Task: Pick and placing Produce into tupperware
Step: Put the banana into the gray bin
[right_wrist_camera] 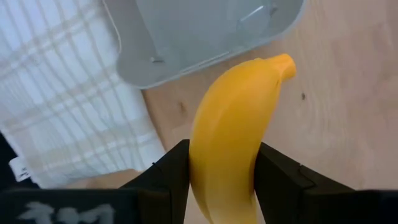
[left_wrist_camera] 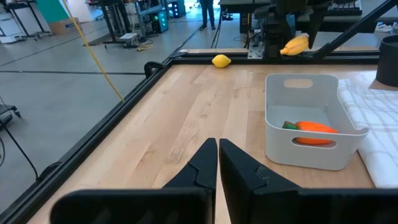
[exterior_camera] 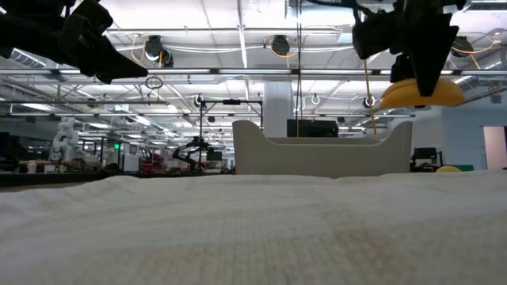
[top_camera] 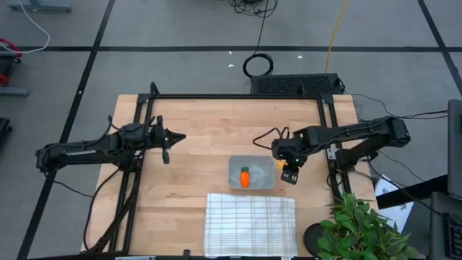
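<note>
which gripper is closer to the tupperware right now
Right. The right gripper, holding the banana, hangs just beside the tupperware. The left gripper sits shut, well away across the table.

A white striped cloth lies on the wooden counter. A leafy green plant sits at one corner.

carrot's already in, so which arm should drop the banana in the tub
Right. The right gripper is shut on the banana, raised beside the tub. The left gripper is shut, empty and farther off.
</note>
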